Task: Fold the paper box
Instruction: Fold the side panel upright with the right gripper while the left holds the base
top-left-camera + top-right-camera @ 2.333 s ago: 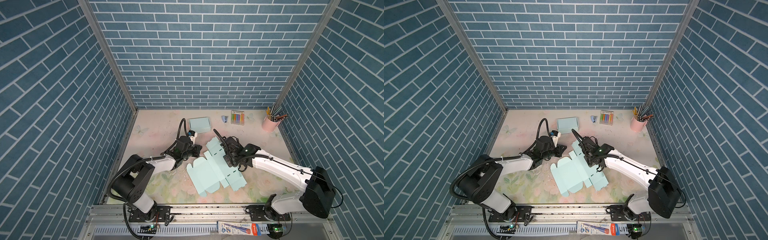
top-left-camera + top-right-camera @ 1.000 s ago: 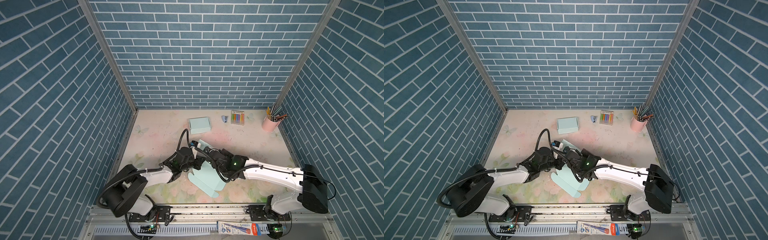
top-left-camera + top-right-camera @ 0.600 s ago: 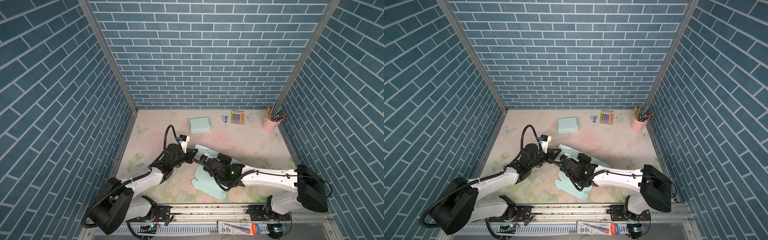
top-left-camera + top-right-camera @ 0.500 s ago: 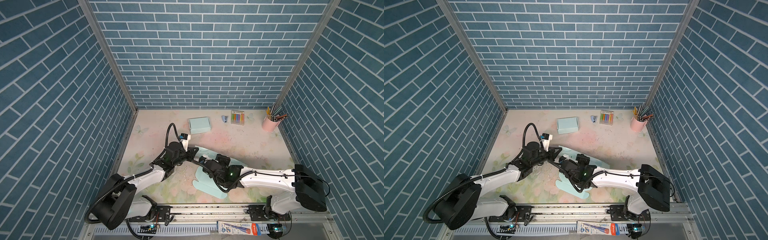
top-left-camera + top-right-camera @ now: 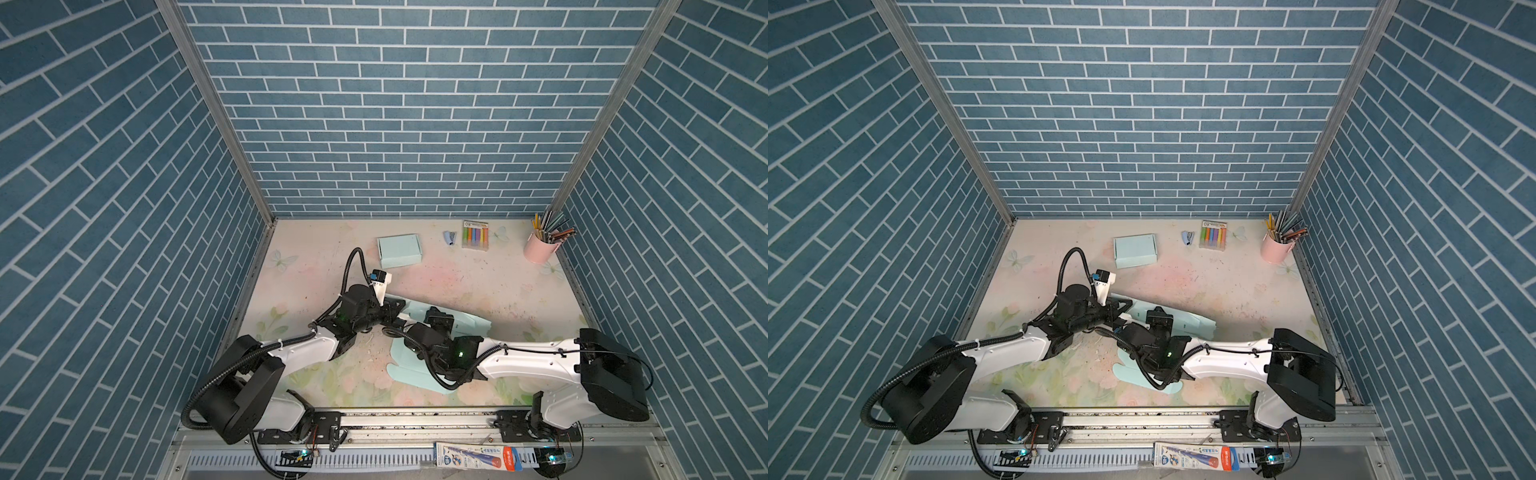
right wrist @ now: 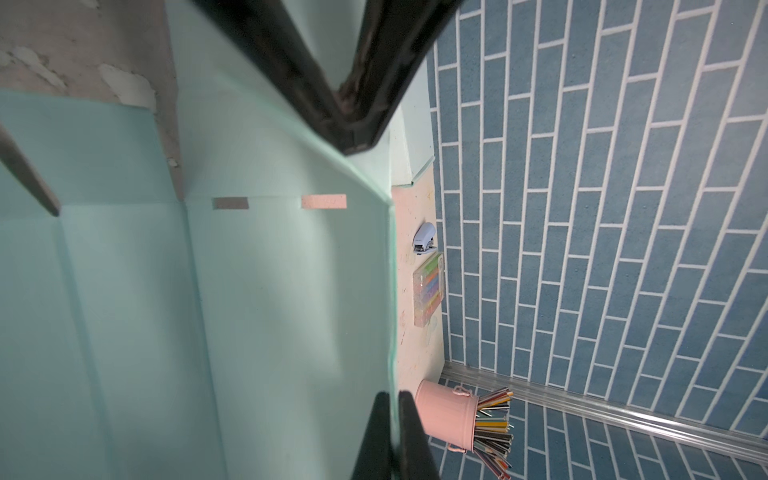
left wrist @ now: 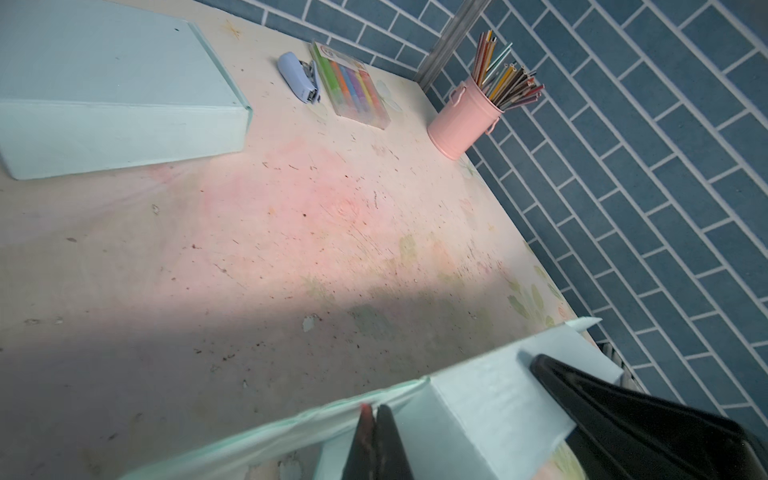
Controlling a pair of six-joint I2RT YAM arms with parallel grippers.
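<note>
1. In the left wrist view, the left gripper point(image 7: 374, 409) is pinching a lifted edge of the unfolded paper box point(image 7: 490, 411), its jaws closed down to a sliver on the mint card. Beyond it, on the flower-printed bench point(image 7: 291, 216), a folded box point(image 7: 112, 83) of the same mint is sitting shut. Past that, a pale blue stapler point(image 7: 297, 79) is lying just beside a clear marker pack point(image 7: 353, 85). The pack's header is carrying a round logo and lettering too blurred to read. A pink cup point(image 7: 461, 120) is standing near the corner, holding pencils.
2. In the right wrist view, the right gripper point(image 6: 392, 399) is gripping the same lifted edge, jaws shut with the thin rim of card running between them. Farther along that rim, the left gripper's jaws are meeting on it in a closed black V. The held panel is standing up from the rest of the sheet, which is showing fold creases and two small slots.
3. In both top views, the unfolded paper box point(image 5: 465, 326) is lying at the front middle of the bench, its near part flat and its far panel raised where the two arms are meeting over it. The folded box point(image 5: 1136, 250) is sitting well apart toward the back wall, with the stapler, marker pack and pink cup lining the back edge further right. On the metal rail point(image 5: 415, 419) in front of the bench, a long printed packet point(image 5: 478, 454) in blue, white and red is lying, its lettering too small to read
</note>
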